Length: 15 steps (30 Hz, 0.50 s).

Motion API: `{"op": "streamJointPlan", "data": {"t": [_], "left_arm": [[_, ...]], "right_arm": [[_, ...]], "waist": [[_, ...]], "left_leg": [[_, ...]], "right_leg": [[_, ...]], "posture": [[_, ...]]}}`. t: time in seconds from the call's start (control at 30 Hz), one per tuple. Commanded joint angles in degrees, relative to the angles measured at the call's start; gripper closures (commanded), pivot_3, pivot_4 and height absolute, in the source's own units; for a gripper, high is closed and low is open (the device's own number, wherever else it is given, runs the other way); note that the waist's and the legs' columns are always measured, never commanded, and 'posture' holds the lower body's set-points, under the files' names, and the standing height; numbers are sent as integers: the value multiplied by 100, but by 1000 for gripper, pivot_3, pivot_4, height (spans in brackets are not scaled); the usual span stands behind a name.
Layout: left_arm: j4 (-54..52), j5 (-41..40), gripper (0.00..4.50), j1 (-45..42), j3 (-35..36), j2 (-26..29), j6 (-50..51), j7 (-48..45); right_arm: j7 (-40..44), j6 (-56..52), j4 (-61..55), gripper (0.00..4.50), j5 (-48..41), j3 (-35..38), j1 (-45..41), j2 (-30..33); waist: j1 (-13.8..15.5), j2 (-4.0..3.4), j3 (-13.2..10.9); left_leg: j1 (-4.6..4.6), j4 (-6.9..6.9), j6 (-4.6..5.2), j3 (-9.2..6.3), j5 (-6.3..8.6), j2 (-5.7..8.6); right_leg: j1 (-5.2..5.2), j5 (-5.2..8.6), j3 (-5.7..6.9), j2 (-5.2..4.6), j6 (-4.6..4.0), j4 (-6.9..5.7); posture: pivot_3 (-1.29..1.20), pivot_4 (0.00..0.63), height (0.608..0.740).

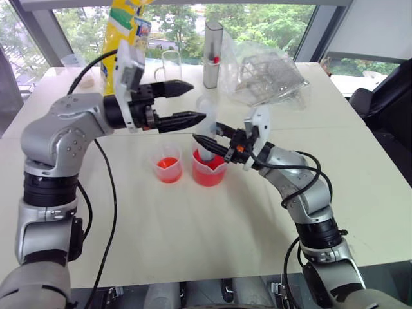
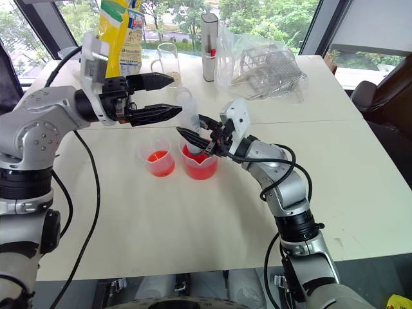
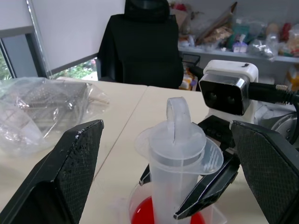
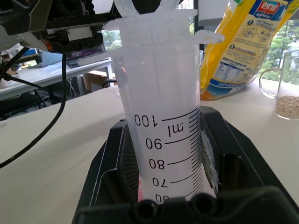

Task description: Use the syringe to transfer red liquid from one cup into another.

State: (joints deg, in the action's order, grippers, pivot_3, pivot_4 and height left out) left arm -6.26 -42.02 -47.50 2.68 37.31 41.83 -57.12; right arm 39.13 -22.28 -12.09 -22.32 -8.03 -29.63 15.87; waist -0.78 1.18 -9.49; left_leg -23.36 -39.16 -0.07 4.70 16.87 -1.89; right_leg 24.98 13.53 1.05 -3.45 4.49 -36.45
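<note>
Right claw [image 1: 207, 140] clamps syringe [image 1: 206, 125] in beaker [image 1: 209, 168]; left claw [image 1: 188, 103] apart, above.

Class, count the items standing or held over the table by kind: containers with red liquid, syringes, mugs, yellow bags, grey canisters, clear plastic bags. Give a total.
Containers with red liquid: 2 (beaker, cup)
Syringe: 1
Mug: 1
Yellow bag: 1
Grey canister: 1
Clear plastic bag: 1
Total: 7
</note>
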Motion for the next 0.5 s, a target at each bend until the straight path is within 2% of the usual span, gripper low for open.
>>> {"op": "streamJointPlan", "data": {"t": [0.03, 0.17, 0.2, 0.27, 0.43, 0.47, 0.5], "left_arm": [[-72, 70, 0, -176, -23, -73, -59, 30], [-67, 108, 0, -186, -56, -163, -41, 45], [-71, 115, 580, -184, -69, -185, -35, 49], [-83, 117, 1393, -177, -89, -220, -21, 40], [-141, 109, 4035, -150, -95, -239, 32, 17], [-155, 96, 4475, -146, -97, -235, 55, -1], [-174, 82, 4475, -138, -99, -230, 77, -14]], "right_arm": [[49, 158, -196, 3080, 6, 8, -27, -10], [67, 168, -221, 3080, 34, -10, -17, -15], [72, 168, -229, 3080, 39, -10, -11, -16], [77, 168, -234, 3080, 48, -10, -4, -22], [73, 171, -254, 3080, 59, -17, 18, -30], [74, 172, -254, 3080, 60, -19, 20, -29], [74, 171, -258, 3080, 60, -19, 24, -27]], "waist": [[1, 0, 0], [1, 0, 0], [1, 0, 0], [1, 0, 0], [1, 0, 0], [0, 0, 0], [1, 0, 0]], "left_leg": [[0, 0, 0, 0, 0, 0], [0, -1, 0, 0, 0, 1], [0, -1, 0, 0, 0, 1], [0, -1, 0, 0, 0, 0], [0, -1, 0, -1, 0, 0], [0, -1, 0, -1, 0, 0], [0, -1, 0, -1, 0, 0]], "right_leg": [[0, 0, 0, 0, 0, 0], [-1, 0, 0, 0, 0, 0], [-1, 0, 0, 0, 0, 0], [-1, 0, 0, 0, 0, 0], [-1, 0, 0, 0, 0, 0], [-1, 0, 0, 0, 0, 0], [-1, 0, 0, 0, 0, 0]], "posture": [[0, 150, 740], [0, 150, 740], [0, 150, 740], [0, 150, 740], [0, 150, 740], [0, 150, 740], [0, 150, 740]]}}
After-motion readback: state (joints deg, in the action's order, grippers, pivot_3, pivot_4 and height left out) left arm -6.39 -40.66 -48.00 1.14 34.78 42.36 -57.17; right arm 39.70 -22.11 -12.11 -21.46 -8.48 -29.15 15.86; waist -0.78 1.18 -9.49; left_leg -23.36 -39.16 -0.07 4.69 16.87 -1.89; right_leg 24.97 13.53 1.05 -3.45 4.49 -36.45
